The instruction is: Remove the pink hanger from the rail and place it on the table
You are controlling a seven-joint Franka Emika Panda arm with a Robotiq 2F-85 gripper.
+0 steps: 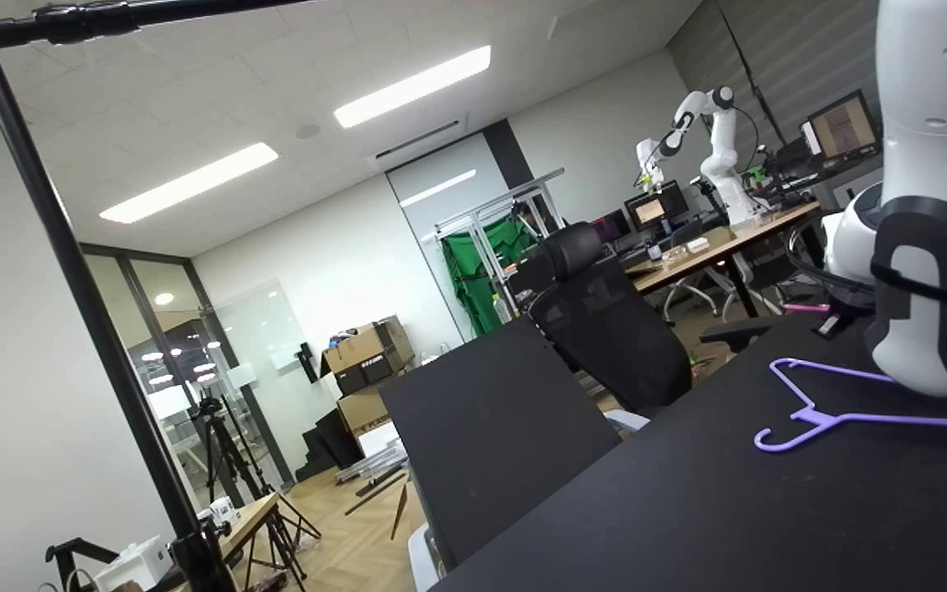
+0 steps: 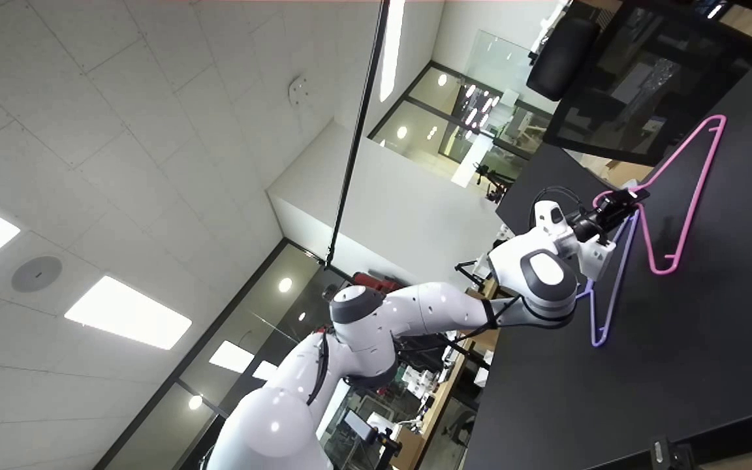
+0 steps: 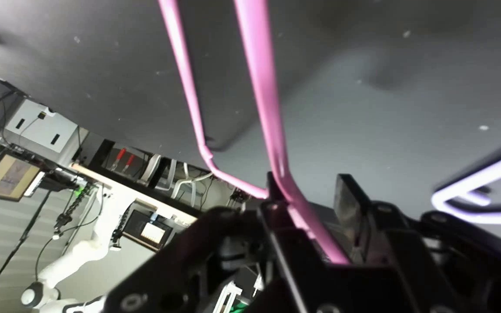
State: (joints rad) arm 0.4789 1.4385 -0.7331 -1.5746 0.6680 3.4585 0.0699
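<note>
The pink hanger (image 2: 699, 190) lies over the black table (image 2: 709, 339), its long bar low at the surface. I cannot tell whether all of it rests there. In the wrist view, a pink rod of the hanger (image 3: 262, 74) runs down between the two black fingers of my gripper (image 3: 310, 184). A gap shows between the rod and the right finger, so the gripper is open around it. In an exterior view only a short pink piece of the hanger (image 1: 805, 308) shows; the arm hides the rest. The gripper (image 2: 638, 197) is low over the table.
A purple hanger (image 1: 823, 419) lies on the table close to the gripper; its corner also shows in the wrist view (image 3: 485, 177). A black pole frame (image 1: 79, 271) stands beside the table. A black office chair (image 1: 621, 329) is at the table's edge.
</note>
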